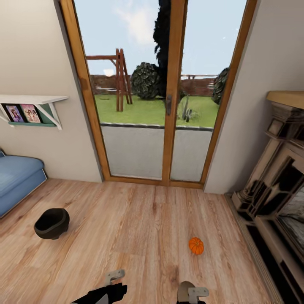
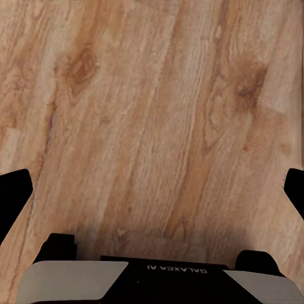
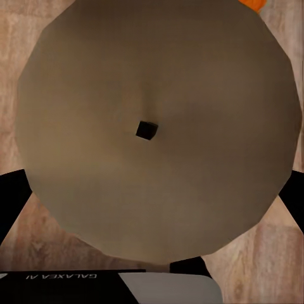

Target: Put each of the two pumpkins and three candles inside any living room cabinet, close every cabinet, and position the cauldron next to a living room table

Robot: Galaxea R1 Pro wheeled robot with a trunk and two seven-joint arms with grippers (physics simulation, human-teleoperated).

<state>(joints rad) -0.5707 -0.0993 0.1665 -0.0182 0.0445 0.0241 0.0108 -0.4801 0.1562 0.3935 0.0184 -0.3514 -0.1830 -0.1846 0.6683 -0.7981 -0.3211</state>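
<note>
A small bright orange ribbed pumpkin (image 1: 196,245) sits upright on the light wood-plank floor (image 1: 139,228), its segments plainly grooved; its stem is too small to make out. It lies well in front of the tall wood-framed glass door (image 1: 169,101), toward the side of the ornate dark fireplace (image 1: 274,198). A squat black cauldron (image 1: 51,223) with a wide open mouth stands on the same floor on the door's other side, near the blue sofa (image 1: 17,179). The right gripper (image 1: 191,294) holds a short grey-brown stubby candle (image 3: 158,130) between its dark fingers (image 3: 12,199); seen end-on from the wrist, the candle's round face has a tiny dark wick at its centre, and an orange sliver of pumpkin shows just past its rim. The left gripper (image 1: 110,282) hangs over bare planks with its jaws spread wide and nothing between them.
</note>
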